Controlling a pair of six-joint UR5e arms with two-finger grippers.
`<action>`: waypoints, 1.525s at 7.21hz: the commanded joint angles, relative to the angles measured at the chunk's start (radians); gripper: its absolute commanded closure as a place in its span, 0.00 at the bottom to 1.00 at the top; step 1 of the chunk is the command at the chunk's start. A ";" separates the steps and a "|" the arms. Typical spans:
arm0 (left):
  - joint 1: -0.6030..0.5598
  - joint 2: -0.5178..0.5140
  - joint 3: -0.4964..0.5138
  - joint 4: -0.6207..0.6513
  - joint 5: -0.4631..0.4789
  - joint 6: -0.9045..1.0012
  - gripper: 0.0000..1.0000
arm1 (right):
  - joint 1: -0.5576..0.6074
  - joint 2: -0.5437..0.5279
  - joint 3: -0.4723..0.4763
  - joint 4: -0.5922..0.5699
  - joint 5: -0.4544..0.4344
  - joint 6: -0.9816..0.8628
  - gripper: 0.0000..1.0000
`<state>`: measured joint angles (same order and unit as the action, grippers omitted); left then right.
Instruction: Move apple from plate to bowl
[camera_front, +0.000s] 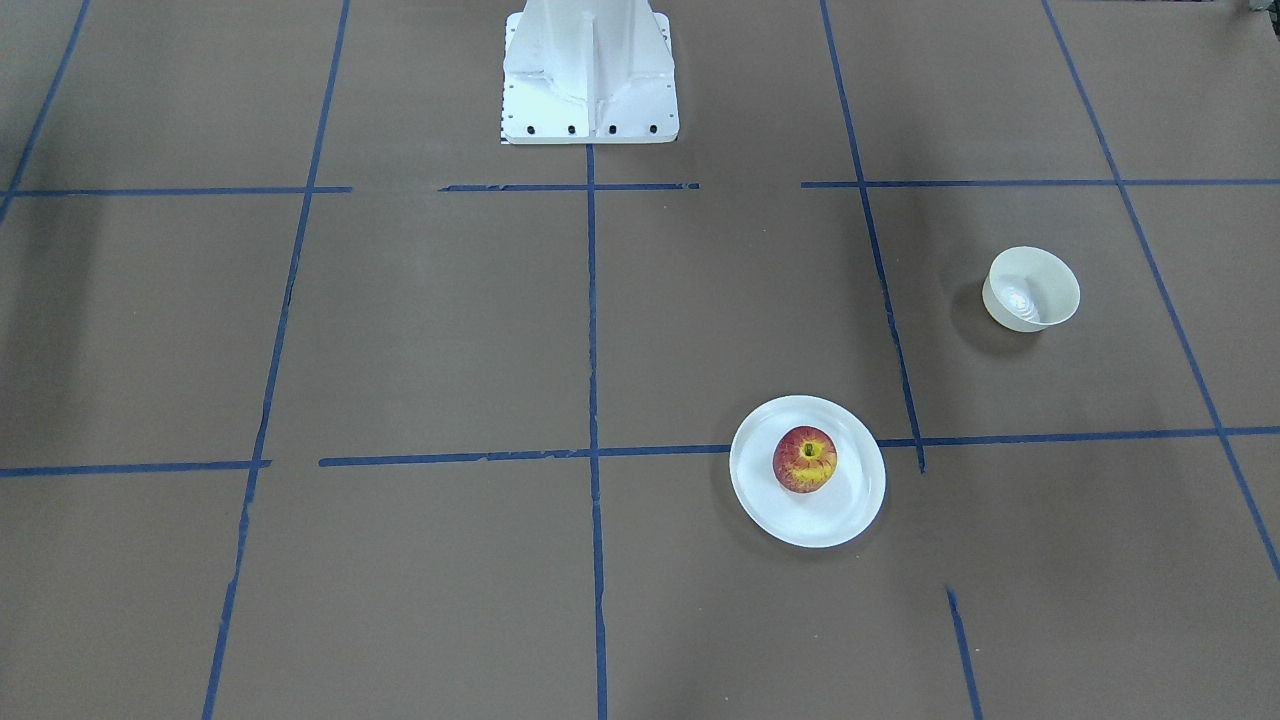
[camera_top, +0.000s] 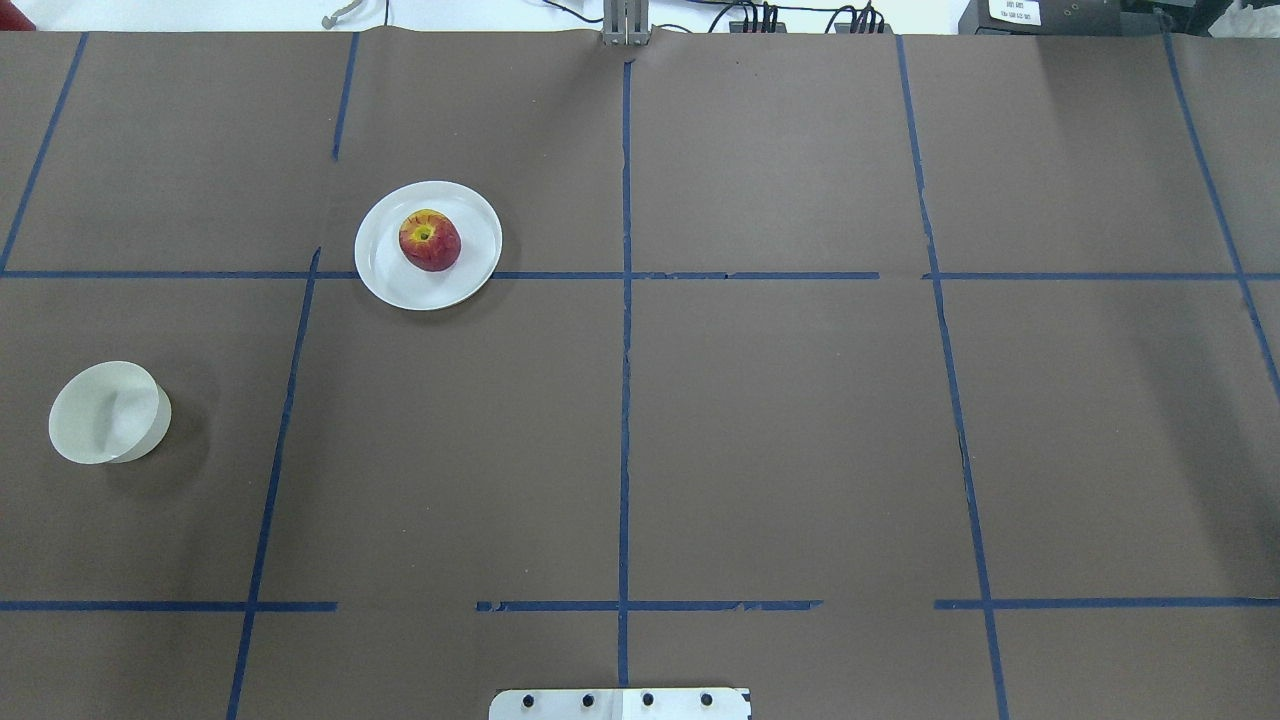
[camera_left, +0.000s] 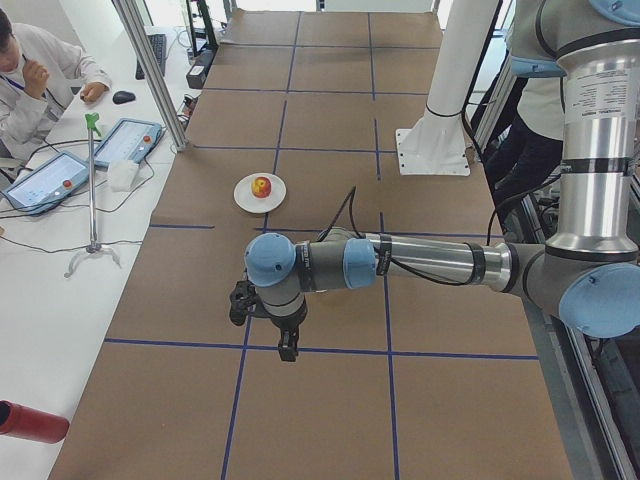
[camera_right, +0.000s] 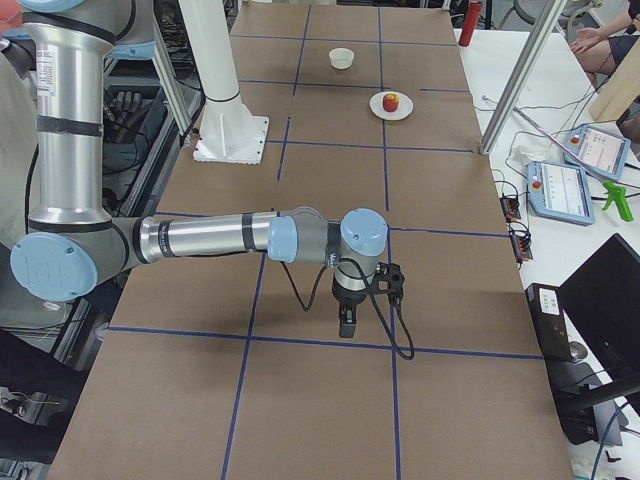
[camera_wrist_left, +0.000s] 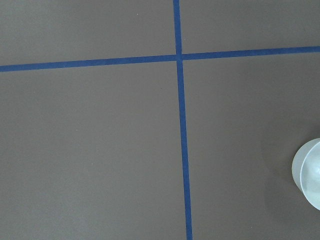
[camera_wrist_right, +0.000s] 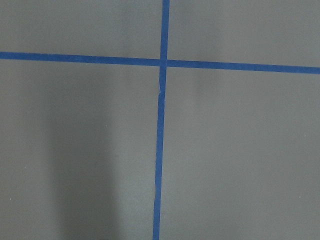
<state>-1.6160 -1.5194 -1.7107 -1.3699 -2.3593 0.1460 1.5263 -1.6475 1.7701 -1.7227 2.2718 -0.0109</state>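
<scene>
The red and yellow apple (camera_front: 805, 459) (camera_top: 430, 241) sits on the flat white plate (camera_front: 850, 510) (camera_top: 400, 285), left of the table's middle in the overhead view. The small deep white bowl (camera_front: 1032, 290) (camera_top: 108, 412) stands empty, nearer the robot and further to its left; its edge shows in the left wrist view (camera_wrist_left: 312, 172). My left gripper (camera_left: 287, 345) shows only in the exterior left view, hanging above the table, far from the apple (camera_left: 262, 186). My right gripper (camera_right: 346, 325) shows only in the exterior right view, above bare table. I cannot tell whether either is open or shut.
The white robot base (camera_front: 590, 75) stands at the table's robot-side edge. Blue tape lines grid the brown table. Beside the table are tablets (camera_left: 125, 140) (camera_right: 563, 190), an operator (camera_left: 35, 75), a metal post (camera_left: 150, 70) and a red bottle (camera_left: 30, 420).
</scene>
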 joint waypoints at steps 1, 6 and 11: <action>-0.008 0.005 -0.012 -0.001 -0.003 0.001 0.00 | 0.000 0.000 -0.001 0.000 0.000 0.000 0.00; -0.001 -0.010 -0.140 0.006 0.006 -0.084 0.00 | 0.000 0.000 -0.001 0.000 0.000 0.000 0.00; 0.279 -0.186 -0.277 0.008 0.008 -0.352 0.00 | 0.000 0.000 0.000 0.000 0.000 0.000 0.00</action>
<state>-1.4201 -1.6314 -1.9839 -1.3648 -2.3523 -0.0860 1.5263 -1.6475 1.7699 -1.7227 2.2718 -0.0107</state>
